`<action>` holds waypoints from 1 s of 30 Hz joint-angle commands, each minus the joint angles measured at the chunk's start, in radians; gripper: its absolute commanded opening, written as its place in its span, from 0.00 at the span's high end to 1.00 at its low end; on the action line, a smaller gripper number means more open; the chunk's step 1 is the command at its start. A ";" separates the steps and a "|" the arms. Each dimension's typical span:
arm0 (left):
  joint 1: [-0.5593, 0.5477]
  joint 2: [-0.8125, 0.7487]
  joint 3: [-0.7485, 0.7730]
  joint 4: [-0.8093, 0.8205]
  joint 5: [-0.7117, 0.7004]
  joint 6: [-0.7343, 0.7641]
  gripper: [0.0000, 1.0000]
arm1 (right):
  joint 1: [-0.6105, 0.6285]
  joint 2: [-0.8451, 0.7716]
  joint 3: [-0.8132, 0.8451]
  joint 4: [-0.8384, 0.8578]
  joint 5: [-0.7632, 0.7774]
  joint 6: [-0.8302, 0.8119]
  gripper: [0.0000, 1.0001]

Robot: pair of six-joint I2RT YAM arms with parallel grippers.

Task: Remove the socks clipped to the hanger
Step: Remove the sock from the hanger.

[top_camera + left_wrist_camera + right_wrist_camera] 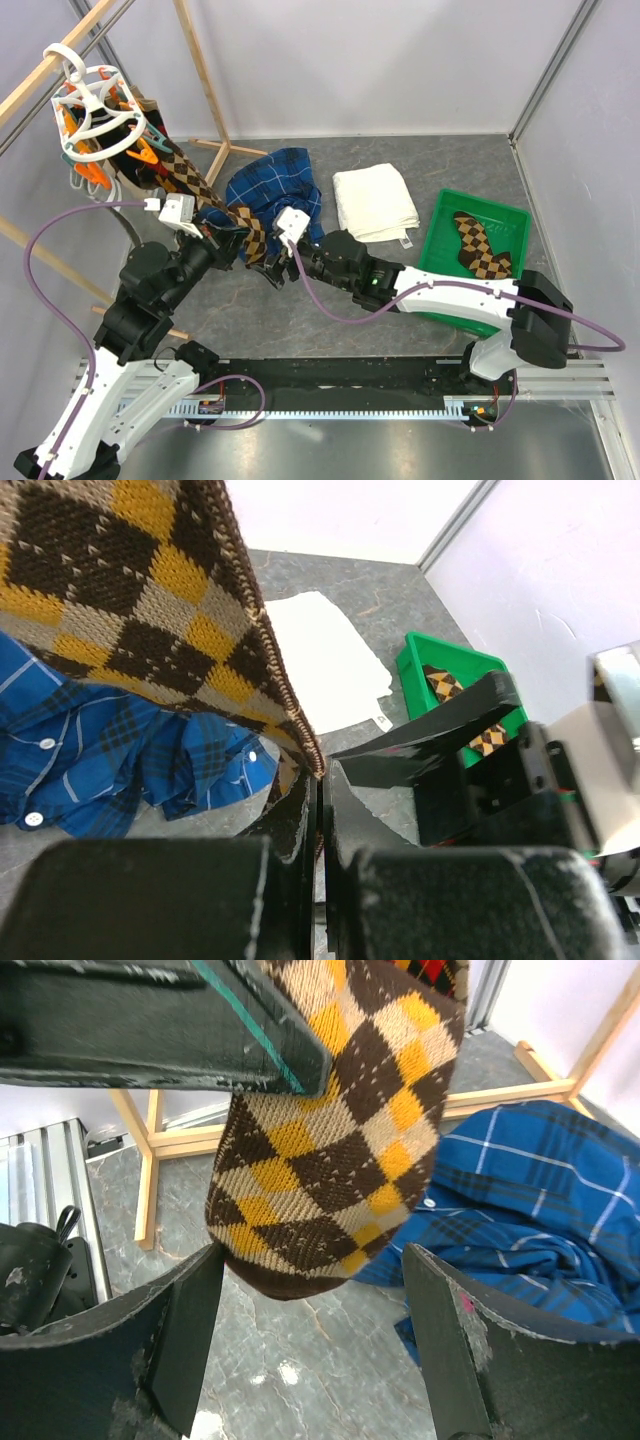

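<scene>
At the far left, the white round plastic hanger point(92, 108) is dangling from a wooden pole point(40, 75), with a brown-and-yellow argyle sock point(200, 185) stretching rightward from it. The left gripper point(320, 780) is pinching that sock's edge, jaws closed on it. The right gripper point(310, 1280) is gaping wide around the toe. Further right, a matching argyle sock point(485, 248) is lying in the green plastic tray point(440, 215).

Top camera looks down from behind — both close wrist views share the argyle sock point(330, 1160).
</scene>
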 commanded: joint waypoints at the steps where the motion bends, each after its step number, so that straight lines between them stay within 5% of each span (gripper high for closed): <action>1: 0.002 -0.012 0.003 0.005 -0.039 -0.033 0.98 | 0.009 0.052 0.085 0.054 -0.036 0.038 0.20; 6: 0.002 -0.003 0.002 0.008 -0.043 -0.007 0.98 | 0.014 0.099 0.129 0.064 0.003 0.057 0.20; 8: 0.001 -0.003 0.000 0.017 -0.048 -0.001 0.98 | 0.014 0.113 0.146 0.061 0.013 0.061 0.30; 9: 0.002 -0.003 -0.002 0.022 -0.049 0.004 0.98 | 0.014 0.115 0.146 0.067 0.021 0.065 0.58; 11: 0.002 -0.005 0.000 0.028 -0.075 0.017 0.98 | 0.014 0.116 0.142 0.088 0.071 0.075 0.98; 12: 0.001 -0.002 0.002 0.027 -0.086 0.022 0.94 | 0.014 0.115 0.140 0.094 0.085 0.081 1.00; 16: 0.001 0.015 0.035 0.042 -0.178 0.102 0.42 | 0.014 0.116 0.126 0.117 0.102 0.121 1.00; 18: 0.001 0.050 0.084 0.059 -0.218 0.152 0.32 | 0.014 0.128 0.126 0.120 0.089 0.135 1.00; 30: 0.001 0.299 0.399 0.042 -0.502 0.212 0.32 | 0.014 0.245 0.256 0.042 0.064 0.164 1.00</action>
